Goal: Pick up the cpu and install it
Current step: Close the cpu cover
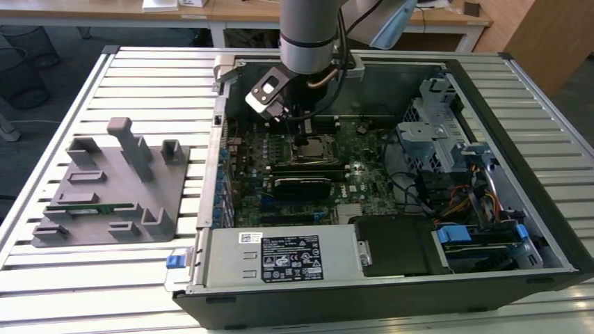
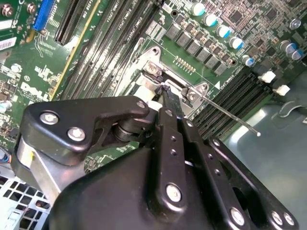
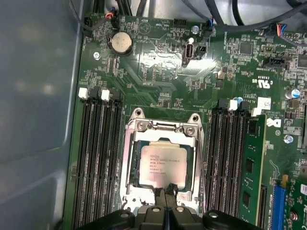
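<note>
Hovering low over the green motherboard (image 1: 316, 156) inside the open black computer case (image 1: 371, 292), the black two-fingered gripper (image 3: 164, 203) on the grey arm (image 1: 307, 31). In the first wrist view, fingers (image 3: 159, 197) pressed together with no gap between them, tips resting at the near edge of the silver metal socket frame (image 3: 160, 163) and gripping nothing. Sitting flat inside that frame, the small square cpu with its shiny silver-grey top (image 3: 163, 165), already in the socket between the banks of black memory slots (image 3: 98, 158). In the second wrist view, fingertips (image 2: 169, 103) meeting just beside the thin metal socket lever (image 2: 225, 115), which is angling out over the board. Lying well apart on the slatted table at the exterior view's left, the grey plastic tray with upright blocks (image 1: 107, 188), with a narrow green memory stick (image 1: 90, 207) resting in it.
</note>
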Robot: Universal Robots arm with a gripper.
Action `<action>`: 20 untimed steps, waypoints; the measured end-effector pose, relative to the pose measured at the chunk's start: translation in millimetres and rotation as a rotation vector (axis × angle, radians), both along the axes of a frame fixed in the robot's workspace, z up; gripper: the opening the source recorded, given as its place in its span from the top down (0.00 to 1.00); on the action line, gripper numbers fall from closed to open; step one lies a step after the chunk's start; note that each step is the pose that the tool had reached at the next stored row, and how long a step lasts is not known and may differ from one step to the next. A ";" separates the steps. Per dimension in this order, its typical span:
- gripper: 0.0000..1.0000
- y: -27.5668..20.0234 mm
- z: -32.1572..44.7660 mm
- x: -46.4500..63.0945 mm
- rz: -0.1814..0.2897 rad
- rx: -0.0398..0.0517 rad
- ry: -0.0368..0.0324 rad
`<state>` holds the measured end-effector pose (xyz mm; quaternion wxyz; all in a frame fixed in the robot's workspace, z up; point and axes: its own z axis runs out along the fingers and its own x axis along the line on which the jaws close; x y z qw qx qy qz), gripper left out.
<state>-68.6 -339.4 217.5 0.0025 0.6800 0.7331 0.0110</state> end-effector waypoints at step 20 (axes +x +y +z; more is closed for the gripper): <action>0.89 0.4 -16.5 -0.5 0.000 -0.0002 0.0003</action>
